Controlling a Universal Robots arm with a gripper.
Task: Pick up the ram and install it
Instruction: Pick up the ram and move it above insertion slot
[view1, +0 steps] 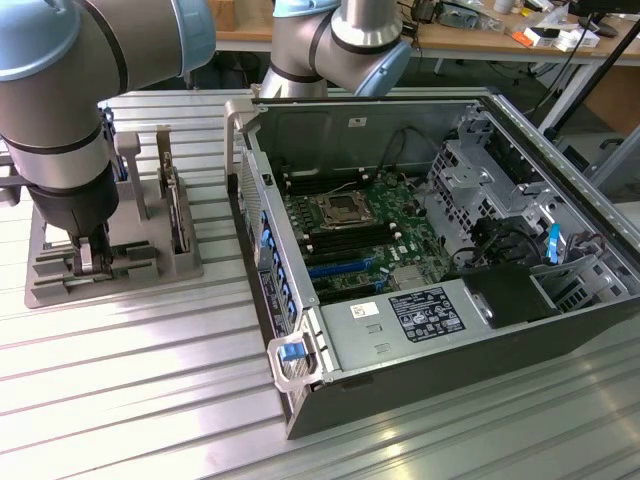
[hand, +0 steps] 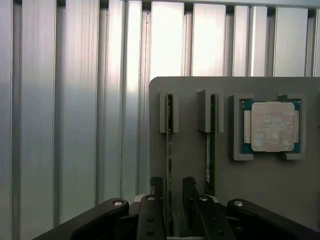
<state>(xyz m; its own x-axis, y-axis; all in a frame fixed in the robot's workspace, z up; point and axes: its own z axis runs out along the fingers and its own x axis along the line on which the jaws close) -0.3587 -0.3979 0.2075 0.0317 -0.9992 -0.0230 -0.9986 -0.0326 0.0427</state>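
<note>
Arm: the robot arm (view1: 60, 120) is reaching down at the exterior view's left, over a grey holder (view1: 60, 285) that is lying on the slatted metal table (view1: 130, 380).
Gripper: the gripper (hand: 173, 182) is hanging low at the holder's edge.
Jaws: they are standing part open, one finger (hand: 156, 187) on each side of the ram, with a gap showing on both sides; they are gripping nothing.
Ram: the ram (hand: 169, 145) is standing on edge in a slot of the holder, its near end lying between the fingers.
Neighbours: a second memory stick (hand: 211, 145) is standing in the next slot, and a square processor (hand: 272, 126) is lying flat in a pocket beyond it.
Case: an open computer case (view1: 450, 370) is sitting at the exterior view's right, well apart from the holder, its motherboard (view1: 350, 230) facing up.
</note>
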